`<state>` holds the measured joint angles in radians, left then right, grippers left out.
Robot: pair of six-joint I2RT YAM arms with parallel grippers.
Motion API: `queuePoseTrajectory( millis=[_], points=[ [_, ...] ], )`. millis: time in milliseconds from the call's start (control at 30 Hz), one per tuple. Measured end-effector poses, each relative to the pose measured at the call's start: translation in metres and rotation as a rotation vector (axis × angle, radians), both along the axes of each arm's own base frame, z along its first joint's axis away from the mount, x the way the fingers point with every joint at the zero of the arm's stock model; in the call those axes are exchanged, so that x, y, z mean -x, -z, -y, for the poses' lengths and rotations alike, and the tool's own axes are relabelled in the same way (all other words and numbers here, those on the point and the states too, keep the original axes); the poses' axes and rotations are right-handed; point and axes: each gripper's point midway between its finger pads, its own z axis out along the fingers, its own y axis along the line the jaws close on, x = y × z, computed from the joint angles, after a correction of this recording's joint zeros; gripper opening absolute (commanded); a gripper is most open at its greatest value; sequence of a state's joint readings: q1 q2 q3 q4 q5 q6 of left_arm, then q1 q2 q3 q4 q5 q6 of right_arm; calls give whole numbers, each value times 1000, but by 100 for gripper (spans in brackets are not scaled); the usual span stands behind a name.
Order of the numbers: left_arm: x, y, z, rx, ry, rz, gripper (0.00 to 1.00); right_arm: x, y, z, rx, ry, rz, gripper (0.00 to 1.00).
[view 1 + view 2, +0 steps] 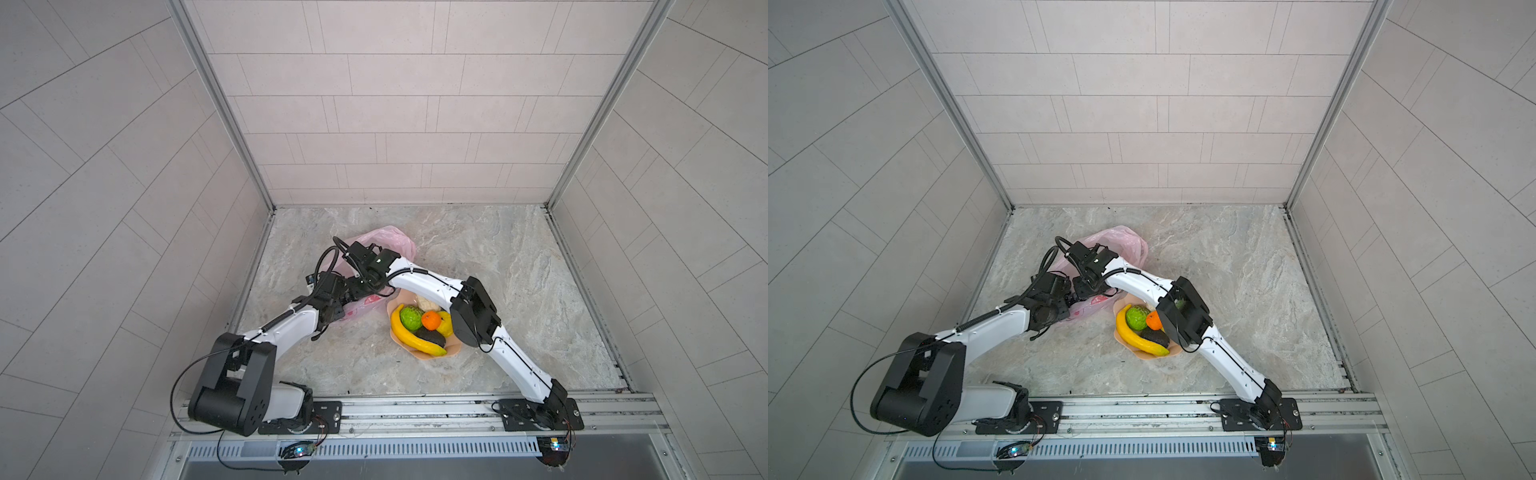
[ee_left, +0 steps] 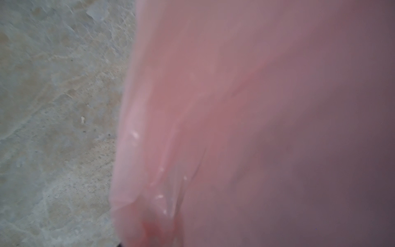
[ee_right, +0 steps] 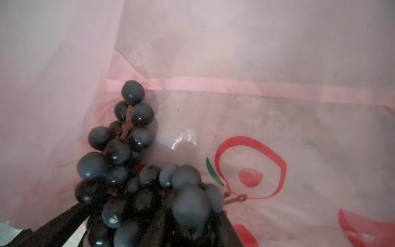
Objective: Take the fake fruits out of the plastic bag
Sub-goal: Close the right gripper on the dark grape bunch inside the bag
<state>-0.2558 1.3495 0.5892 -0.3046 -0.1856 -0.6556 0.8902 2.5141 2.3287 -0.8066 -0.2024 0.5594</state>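
The pink plastic bag [image 1: 390, 243] [image 1: 1121, 241] lies on the marble floor, left of centre. My right gripper [image 3: 152, 213] is inside it, and its dark fingers [image 3: 59, 224] are shut on the dark purple grape bunch [image 3: 119, 154], which rests on the bag's printed film [image 3: 277, 64]. My left gripper [image 1: 352, 293] sits at the bag's near edge. Pink bag film [image 2: 235, 107] covers the left wrist view and hides the jaws. A banana [image 1: 415, 338], bumpy green fruit [image 1: 411, 318], orange [image 1: 431, 320], lemon-like fruit [image 1: 445, 324], avocado [image 1: 430, 336] and cream pear [image 1: 426, 303] lie outside the bag.
Those fruits fill a peach scalloped bowl [image 1: 453, 351] [image 1: 1173, 353] just right of the bag, partly under my right arm's elbow [image 1: 473, 316]. Tiled walls close in three sides. A metal rail [image 1: 415, 409] with both arm bases runs along the front.
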Motion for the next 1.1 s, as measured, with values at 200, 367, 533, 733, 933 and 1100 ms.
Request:
queuePoseTrajectory(
  millis=[200, 367, 533, 733, 933, 1100],
  points=[
    [0, 0, 0, 0, 0, 0, 54, -5, -11, -3, -12, -3, 30, 20],
    [0, 0, 0, 1, -1, 1, 54, -9, -21, -5, -19, -6, 57, 19],
    [0, 0, 0, 2, -2, 1, 54, -12, -31, -5, -23, -15, 77, 19],
    [-1, -1, 0, 4, -2, 5, 54, -20, -51, -3, -37, -28, 120, 20],
    [-1, -1, 0, 3, -2, 6, 54, -29, -78, 10, -38, -22, 167, 20],
    [-1, -1, 0, 4, -3, 8, 54, -34, -111, 22, -49, -13, 224, 21]
  ],
)
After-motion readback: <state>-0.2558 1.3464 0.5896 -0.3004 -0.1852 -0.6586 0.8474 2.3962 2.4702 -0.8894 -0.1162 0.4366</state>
